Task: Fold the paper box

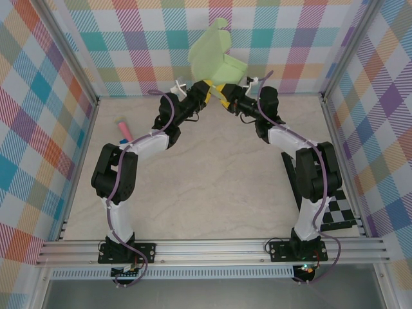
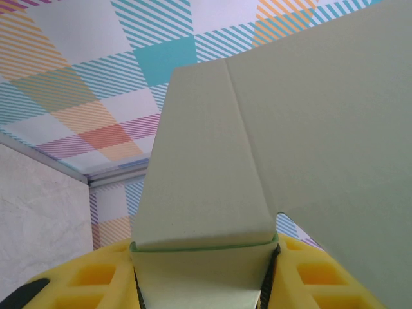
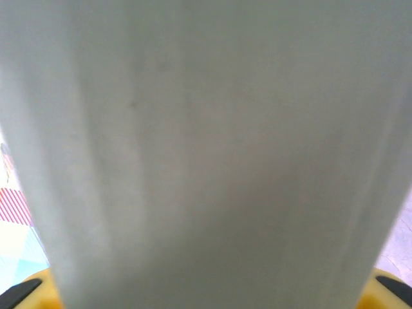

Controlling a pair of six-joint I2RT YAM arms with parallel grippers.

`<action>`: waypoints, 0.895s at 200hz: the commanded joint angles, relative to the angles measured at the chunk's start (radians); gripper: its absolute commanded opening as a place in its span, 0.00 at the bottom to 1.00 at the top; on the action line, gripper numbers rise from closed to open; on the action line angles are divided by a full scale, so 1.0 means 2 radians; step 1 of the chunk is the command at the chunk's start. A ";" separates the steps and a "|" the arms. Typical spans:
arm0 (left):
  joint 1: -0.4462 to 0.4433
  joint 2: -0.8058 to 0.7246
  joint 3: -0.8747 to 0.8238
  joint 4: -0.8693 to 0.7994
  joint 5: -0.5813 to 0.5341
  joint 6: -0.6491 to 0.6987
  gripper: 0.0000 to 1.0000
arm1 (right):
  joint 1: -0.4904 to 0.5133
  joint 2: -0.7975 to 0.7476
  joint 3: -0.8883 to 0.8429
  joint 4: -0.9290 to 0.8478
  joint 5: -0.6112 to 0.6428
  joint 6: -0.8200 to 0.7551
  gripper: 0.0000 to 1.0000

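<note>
At the left, a pink-and-blue stick (image 1: 122, 129) lies on the surface (image 1: 206, 187) close to the left wall, right beside the left arm's forearm. The wide middle of the surface ahead of the arm bases is open room. Both arms reach to the far edge and meet just before the plaid back wall (image 1: 129, 51), so little room lies behind them. The left end effector (image 1: 206, 91) pinches the paper box (image 1: 212, 55). In the left wrist view, a creased panel of pale green card sits wedged between its yellow fingers (image 2: 71, 293), and the larger sheet is cut off at the right edge. The card is raised off the surface and held up near the back wall with its flaps partly folded. The right end effector (image 1: 226, 96) meets the card's lower right part. In its wrist view the card is close and blurred, spanning from one yellow fingertip to the other, and I cannot tell whether it grips. At the far right, a checkered board (image 1: 340, 215) lies by the right wall, partly hidden behind the right arm.
</note>
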 commanded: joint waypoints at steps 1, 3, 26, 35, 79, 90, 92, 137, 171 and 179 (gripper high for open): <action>-0.007 -0.014 -0.001 0.019 0.012 0.006 0.31 | 0.005 -0.011 -0.004 0.019 -0.002 -0.007 0.46; -0.007 -0.014 0.000 0.019 0.012 0.006 0.31 | 0.005 -0.011 -0.004 0.020 -0.002 -0.007 0.46; -0.007 -0.014 -0.002 0.014 0.012 0.009 0.32 | 0.005 -0.017 -0.010 0.020 0.001 -0.011 0.47; -0.006 -0.014 -0.003 0.012 0.011 0.010 0.32 | 0.005 -0.021 -0.012 0.015 0.001 -0.016 0.53; 0.016 -0.019 -0.005 -0.001 0.028 0.037 0.33 | -0.020 -0.066 -0.063 -0.029 0.001 -0.053 0.83; 0.022 -0.020 -0.003 -0.021 0.040 0.046 0.34 | -0.030 -0.082 -0.079 -0.068 -0.006 -0.070 0.83; 0.023 -0.019 -0.003 -0.026 0.043 0.047 0.34 | -0.031 -0.085 -0.081 -0.076 -0.007 -0.073 0.84; 0.042 -0.023 -0.055 -0.094 0.103 0.102 0.34 | -0.068 -0.185 -0.117 -0.342 0.033 -0.281 0.85; 0.047 -0.045 -0.093 -0.227 0.128 0.182 0.33 | -0.085 -0.205 -0.059 -0.529 0.133 -0.488 0.85; 0.045 -0.048 -0.100 -0.237 0.150 0.194 0.34 | -0.085 -0.204 -0.057 -0.542 0.155 -0.516 0.84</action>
